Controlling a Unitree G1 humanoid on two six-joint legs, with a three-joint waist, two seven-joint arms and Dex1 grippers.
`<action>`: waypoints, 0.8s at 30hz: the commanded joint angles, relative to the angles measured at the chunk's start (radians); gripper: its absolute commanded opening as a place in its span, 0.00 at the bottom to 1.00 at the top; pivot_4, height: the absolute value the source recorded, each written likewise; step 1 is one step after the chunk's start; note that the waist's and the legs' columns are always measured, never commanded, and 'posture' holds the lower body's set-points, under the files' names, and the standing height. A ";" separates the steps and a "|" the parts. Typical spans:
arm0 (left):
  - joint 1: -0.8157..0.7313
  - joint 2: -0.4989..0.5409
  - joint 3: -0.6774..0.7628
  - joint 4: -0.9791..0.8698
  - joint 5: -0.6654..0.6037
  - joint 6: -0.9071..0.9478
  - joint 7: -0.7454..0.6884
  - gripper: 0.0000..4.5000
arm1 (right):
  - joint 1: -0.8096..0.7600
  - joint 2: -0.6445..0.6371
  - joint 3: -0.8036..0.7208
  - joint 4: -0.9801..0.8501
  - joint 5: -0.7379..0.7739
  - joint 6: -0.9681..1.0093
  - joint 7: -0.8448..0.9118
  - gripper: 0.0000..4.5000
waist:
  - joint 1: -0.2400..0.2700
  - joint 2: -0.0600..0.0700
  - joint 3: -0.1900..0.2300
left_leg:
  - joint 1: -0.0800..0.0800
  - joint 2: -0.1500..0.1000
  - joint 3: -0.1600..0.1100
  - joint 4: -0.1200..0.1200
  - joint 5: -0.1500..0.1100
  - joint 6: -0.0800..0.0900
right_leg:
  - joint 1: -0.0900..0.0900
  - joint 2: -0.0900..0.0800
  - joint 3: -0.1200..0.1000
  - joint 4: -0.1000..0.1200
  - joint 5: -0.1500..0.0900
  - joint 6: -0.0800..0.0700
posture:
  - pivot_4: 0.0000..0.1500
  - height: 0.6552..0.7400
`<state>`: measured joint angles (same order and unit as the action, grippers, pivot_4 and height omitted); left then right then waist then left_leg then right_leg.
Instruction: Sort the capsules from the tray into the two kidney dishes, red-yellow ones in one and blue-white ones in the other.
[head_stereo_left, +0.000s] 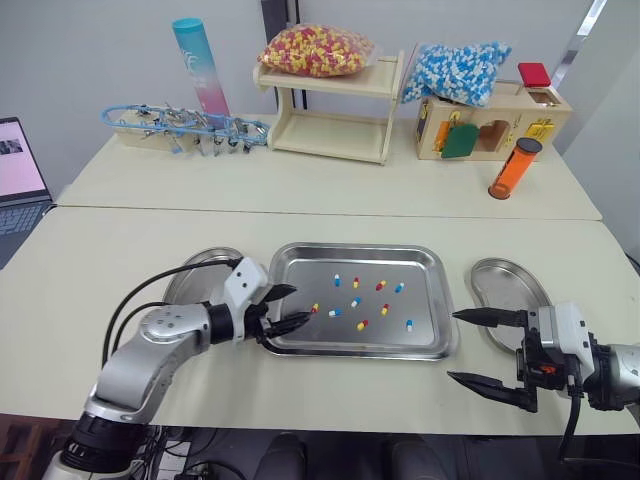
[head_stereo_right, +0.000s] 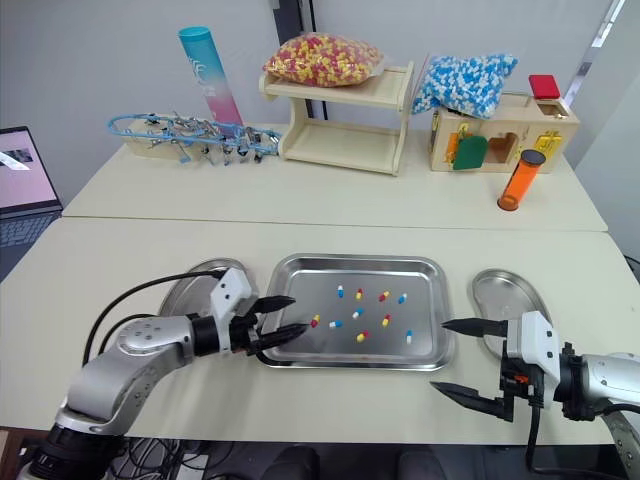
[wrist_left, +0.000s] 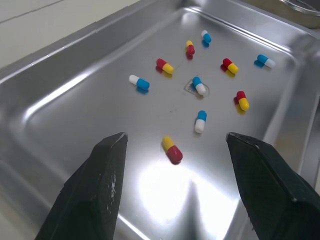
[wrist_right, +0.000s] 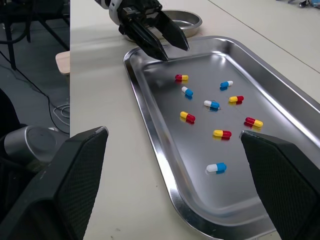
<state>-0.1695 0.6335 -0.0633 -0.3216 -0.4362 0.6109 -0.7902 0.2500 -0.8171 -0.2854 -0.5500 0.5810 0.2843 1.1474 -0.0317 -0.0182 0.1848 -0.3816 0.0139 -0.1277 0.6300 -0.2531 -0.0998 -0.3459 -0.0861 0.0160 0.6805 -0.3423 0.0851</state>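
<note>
Just ahead of wide-spread left gripper, red-yellow capsule on tray, right gripper spread

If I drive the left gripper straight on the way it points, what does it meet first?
Probably the nearest red-yellow capsule, which lies almost centred ahead of the open left gripper on the floor of the tray. Height is unclear, so it may touch the tray floor first.

Silver-grey arms, white wrist housings, looping black cables, black tapered fingers.
</note>
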 joint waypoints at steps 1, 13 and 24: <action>-0.007 -0.028 0.009 -0.047 0.006 0.031 0.065 0.60 | 0.006 -0.008 -0.012 -0.045 0.019 0.000 -0.008 1.00 | 0.000 0.000 0.000 | 0.000 0.000 0.000 0.000 0.000 0.000 | 0.000 0.000 0.000 0.000 0.000 0.000 | 1.00 1.00; -0.028 -0.077 -0.036 -0.061 0.038 0.142 0.171 0.53 | 0.021 -0.010 -0.008 -0.033 0.004 -0.011 0.005 1.00 | 0.001 0.000 0.000 | 0.001 0.000 -0.001 0.000 0.000 0.000 | 0.002 0.000 -0.001 -0.001 0.000 0.000 | 1.00 1.00; -0.062 -0.095 -0.075 -0.015 0.073 0.173 0.197 0.53 | 0.037 -0.005 -0.015 -0.028 0.003 -0.025 0.010 1.00 | 0.001 0.000 0.000 | 0.001 0.000 -0.001 0.000 0.000 0.000 | 0.002 0.000 -0.001 -0.001 0.000 0.000 | 1.00 1.00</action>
<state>-0.2191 0.5443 -0.1302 -0.3381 -0.3723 0.7823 -0.5994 0.2864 -0.8188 -0.2855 -0.5656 0.5718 0.2723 1.1551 -0.0306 -0.0182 0.1848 -0.3808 0.0136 -0.1288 0.6301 -0.2531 -0.0999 -0.3438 -0.0861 0.0150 0.6798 -0.3424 0.0852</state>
